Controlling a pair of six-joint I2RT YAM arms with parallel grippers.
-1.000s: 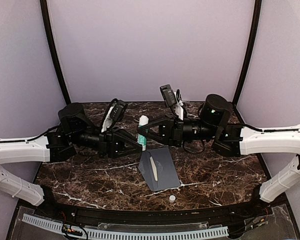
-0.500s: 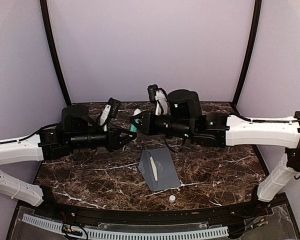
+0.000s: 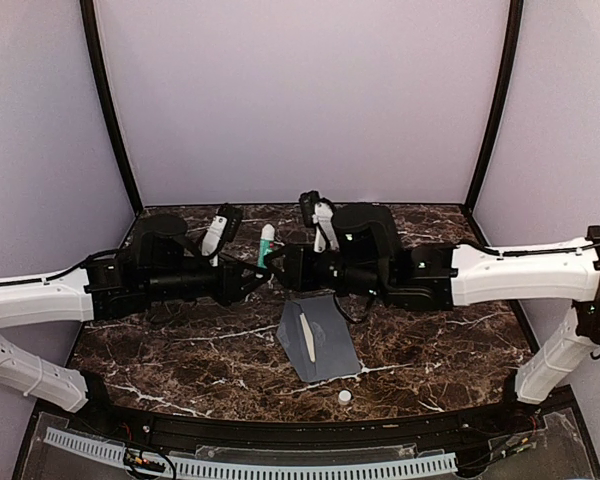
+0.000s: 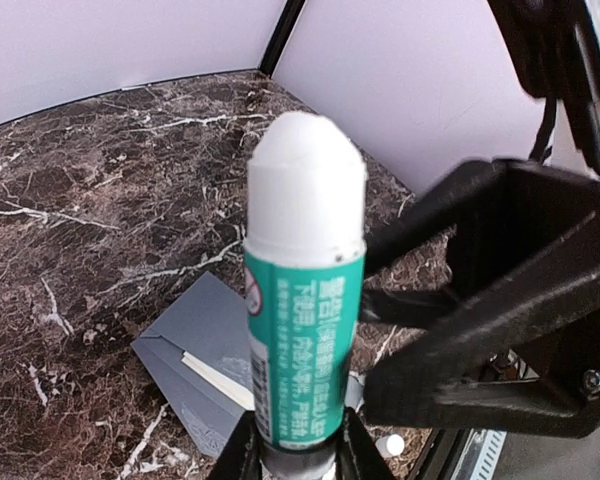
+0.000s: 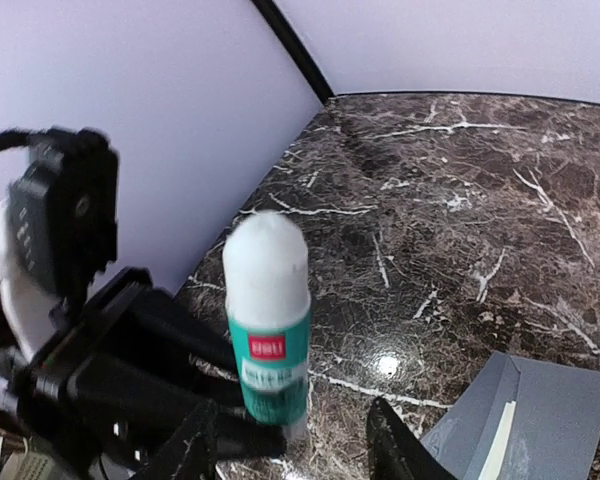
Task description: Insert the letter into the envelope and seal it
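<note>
Left hand [image 4: 295, 455]: clamped on the base of an upright glue stick [image 4: 305, 330]. Right hand [image 5: 300, 450]: fingers parted near the stick, gripping nothing. Envelope [image 3: 328, 348]: flat on tabletop [image 3: 440, 350], letter [image 3: 305, 337] inside, edge showing.

1. The glue stick [image 4: 305, 300] runs off the bottom edge of my left wrist view, so its base is unseen.
2. Of the letter [image 3: 305, 338] I see only a pale sliver; the envelope [image 3: 332, 340] hides the rest.
3. Right wrist view: envelope clipped at the bottom edge.
4. Small white object [image 3: 345, 397] by the table's front is too small to identify.
</note>
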